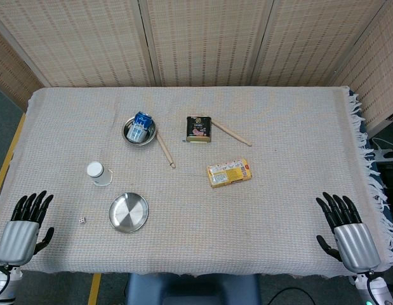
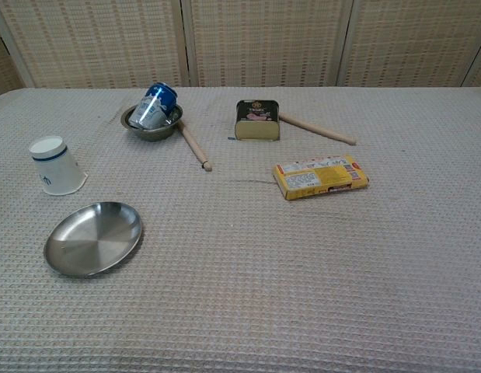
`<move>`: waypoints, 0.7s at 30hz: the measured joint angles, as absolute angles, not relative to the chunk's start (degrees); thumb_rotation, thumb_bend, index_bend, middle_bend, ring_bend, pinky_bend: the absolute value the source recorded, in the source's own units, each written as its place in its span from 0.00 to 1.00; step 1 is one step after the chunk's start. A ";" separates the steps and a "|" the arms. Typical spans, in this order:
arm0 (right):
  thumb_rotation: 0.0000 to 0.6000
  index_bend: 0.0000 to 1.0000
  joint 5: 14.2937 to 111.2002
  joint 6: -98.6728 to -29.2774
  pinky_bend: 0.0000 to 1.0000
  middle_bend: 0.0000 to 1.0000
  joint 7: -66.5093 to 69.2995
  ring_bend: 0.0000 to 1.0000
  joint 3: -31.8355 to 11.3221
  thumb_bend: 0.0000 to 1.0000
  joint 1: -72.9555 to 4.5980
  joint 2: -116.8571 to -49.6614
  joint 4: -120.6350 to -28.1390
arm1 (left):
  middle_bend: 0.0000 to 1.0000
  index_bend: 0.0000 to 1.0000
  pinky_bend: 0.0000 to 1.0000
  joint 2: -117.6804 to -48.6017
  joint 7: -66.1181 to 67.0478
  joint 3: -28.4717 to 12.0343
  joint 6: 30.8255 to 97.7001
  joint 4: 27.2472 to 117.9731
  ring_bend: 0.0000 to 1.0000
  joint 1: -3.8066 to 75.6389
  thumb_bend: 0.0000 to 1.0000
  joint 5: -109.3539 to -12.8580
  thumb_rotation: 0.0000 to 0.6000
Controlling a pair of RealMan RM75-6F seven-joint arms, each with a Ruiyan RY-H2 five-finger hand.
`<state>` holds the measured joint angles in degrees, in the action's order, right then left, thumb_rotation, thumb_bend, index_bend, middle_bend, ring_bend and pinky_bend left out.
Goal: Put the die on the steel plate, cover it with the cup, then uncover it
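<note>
The die point(image 1: 82, 220) is seen lying on the bench point(image 1: 279, 210) cloth, just left of the steel plate point(image 1: 128, 212) and apart from it. The cup point(image 1: 98, 173) stands mouth-down farther back, also apart from the plate. The left hand point(image 1: 25, 225) and right hand point(image 1: 346, 230) hover over the near corners, fingers spread, nothing held. The die is very small, so a fumbled pinch or a roll on the woven cloth is judged likely. In the chest view the die and both hands are cut off; the die's face cannot be read.
</note>
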<state>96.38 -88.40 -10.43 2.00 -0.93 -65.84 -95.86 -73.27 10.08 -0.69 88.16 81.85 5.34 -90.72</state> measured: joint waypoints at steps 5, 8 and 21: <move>1.00 0.00 96.37 -88.67 0.00 0.00 -11.28 0.00 1.96 0.18 -0.72 -65.81 -95.99 | 0.01 0.00 0.17 -72.84 10.89 -0.84 85.53 83.05 0.01 5.72 0.38 -88.42 1.00; 1.00 0.00 96.86 -89.56 0.00 0.00 -11.06 0.00 1.94 0.18 -0.47 -65.63 -96.08 | 0.21 0.00 0.40 -72.98 11.73 -0.81 84.76 83.21 0.20 6.10 0.38 -88.20 1.00; 1.00 0.00 96.94 -90.18 0.00 0.00 -11.44 0.00 1.46 0.18 -0.09 -65.74 -95.88 | 1.00 0.37 1.00 -78.98 14.83 0.66 79.60 77.26 1.00 8.46 0.38 -88.80 1.00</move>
<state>96.94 -90.18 -11.44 1.46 -0.09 -65.74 -95.88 -78.98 14.83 0.66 79.60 77.26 8.46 -88.80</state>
